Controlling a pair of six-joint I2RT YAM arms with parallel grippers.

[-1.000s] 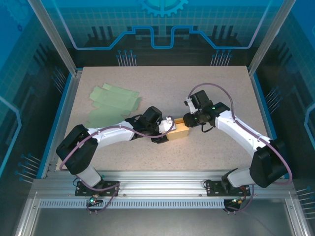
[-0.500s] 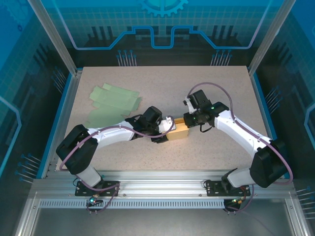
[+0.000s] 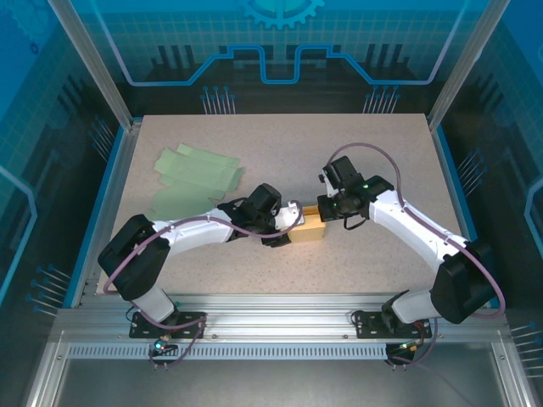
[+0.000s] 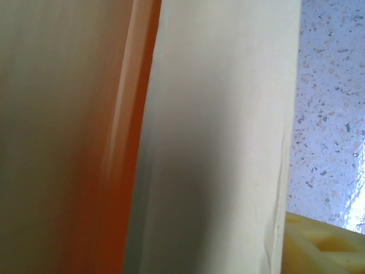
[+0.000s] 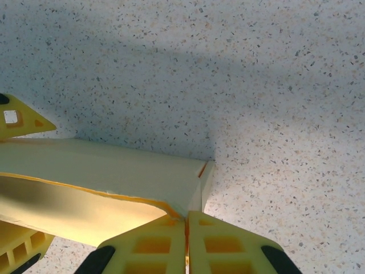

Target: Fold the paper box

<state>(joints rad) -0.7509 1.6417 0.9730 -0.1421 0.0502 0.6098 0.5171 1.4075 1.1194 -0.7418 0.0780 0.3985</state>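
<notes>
The paper box [image 3: 310, 227] is a tan, partly folded shape lying mid-table between both arms. In the right wrist view its cream wall [image 5: 114, 171] and yellowish inside run off to the left. My right gripper [image 5: 187, 220] [image 3: 321, 210] is shut, pinching the box's corner edge. My left gripper [image 3: 290, 222] meets the box from the left. The box's cream panel [image 4: 217, 142] stands very close to the left wrist camera, and one yellow fingertip [image 4: 322, 245] shows far right of it. Its fingertips [image 5: 20, 120] straddle the panel with a wide gap.
Several flat pale green paper sheets [image 3: 193, 176] lie at the back left of the speckled table [image 3: 373, 153]. Blue rails [image 3: 100, 195] and a clear enclosure ring the table. Bare tabletop lies behind and to the right of the box.
The right gripper has shifted very slightly and closed from part open on the box's corner. The left arm has hardly moved.
</notes>
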